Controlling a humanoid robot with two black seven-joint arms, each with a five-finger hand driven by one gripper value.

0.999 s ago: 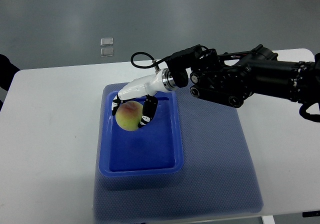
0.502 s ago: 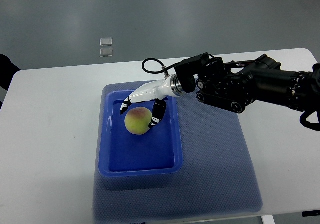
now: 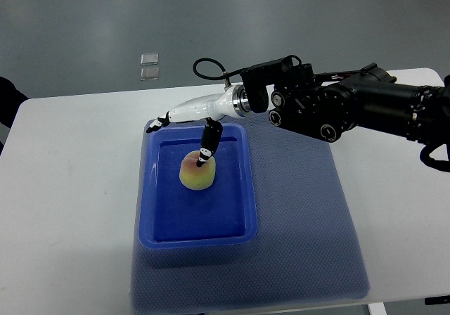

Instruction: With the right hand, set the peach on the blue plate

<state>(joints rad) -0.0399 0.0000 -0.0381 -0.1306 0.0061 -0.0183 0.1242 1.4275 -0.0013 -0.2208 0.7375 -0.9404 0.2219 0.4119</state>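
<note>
I see the peach [image 3: 197,172], round and matte, yellow-green with a pink blush on top, sitting inside the blue plate [image 3: 156,209], which is really a glossy rectangular tray with rounded corners and a raised rim. The fruit lies in the tray's far half, a little toward its left wall, resting on the flat bottom. The tray stands on the left part of a dark blue mat [image 3: 302,216] with a fine woven dimple texture, and the mat covers the middle of the white table [image 3: 70,188], reaching its near edge.

My right hand [image 3: 188,125] hovers over the tray's far rim, smooth white shell with black jointed fingers. The fingers are spread and hold nothing: one long finger stretches out toward the tray's far-left corner, while another [image 3: 206,148] hangs downward with its tip at the top of the peach; whether it touches I cannot tell. Behind it, the bulky black forearm [image 3: 351,107] with round joint caps runs to the table's right edge
</note>
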